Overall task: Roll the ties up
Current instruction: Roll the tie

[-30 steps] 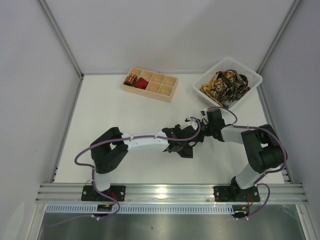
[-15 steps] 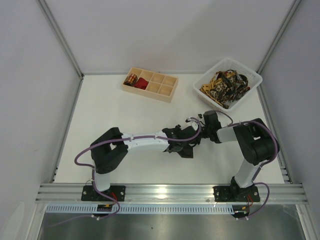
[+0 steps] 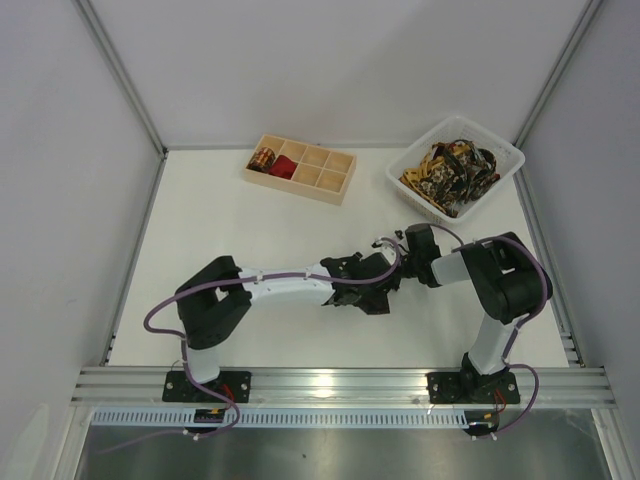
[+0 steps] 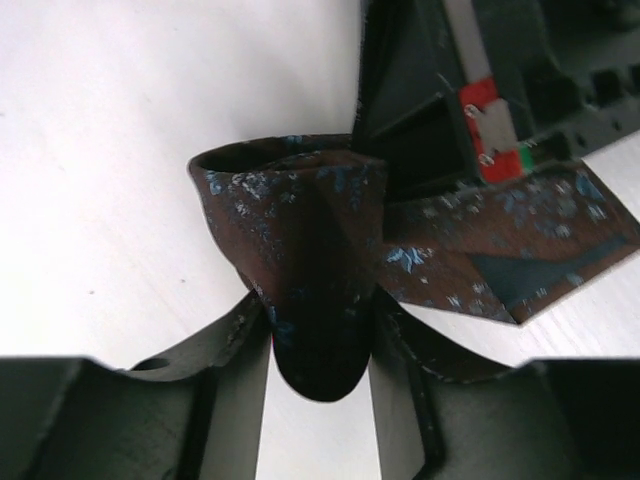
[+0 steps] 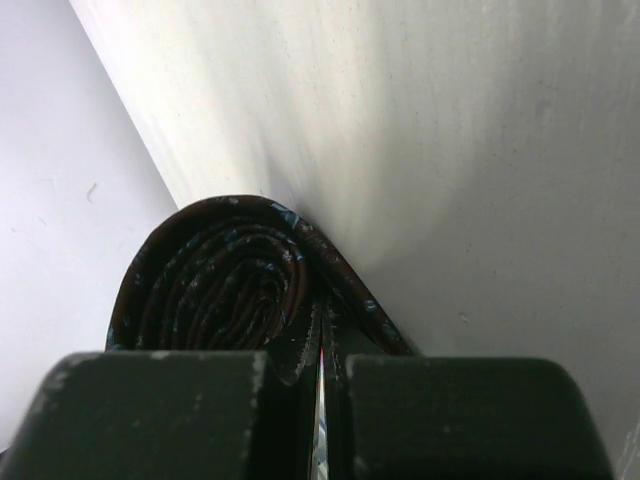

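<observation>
White table (image 3: pixel 250 230) with the left arm (image 3: pixel 285 283) and right arm (image 3: pixel 500 280) meeting near its centre. The left gripper (image 4: pixel 322 400) pinches the dark brown tie (image 4: pixel 300 250), blue-flecked. Its rolled part stands between the two fingers (image 4: pixel 245 390), and the flat pointed tail runs off to the gripper's right, onto the table. The right gripper (image 5: pixel 322 400) faces the left one from just beyond the roll. Its fingers are pressed nearly together on a thin edge of the same tie, with the spiral of the coil directly ahead of its fingertips, resting on the table. The white basket (image 3: pixel 493 136), beyond and to the right of the right gripper, holds a heap of gold-and-black patterned ties (image 3: pixel 450 170). The wooden tray (image 3: pixel 292 189), beyond and to the left of both grippers and well apart from them, holds a coiled tie (image 3: pixel 264 158) in its far-left compartment and a red tie (image 3: pixel 285 166) in the next.
</observation>
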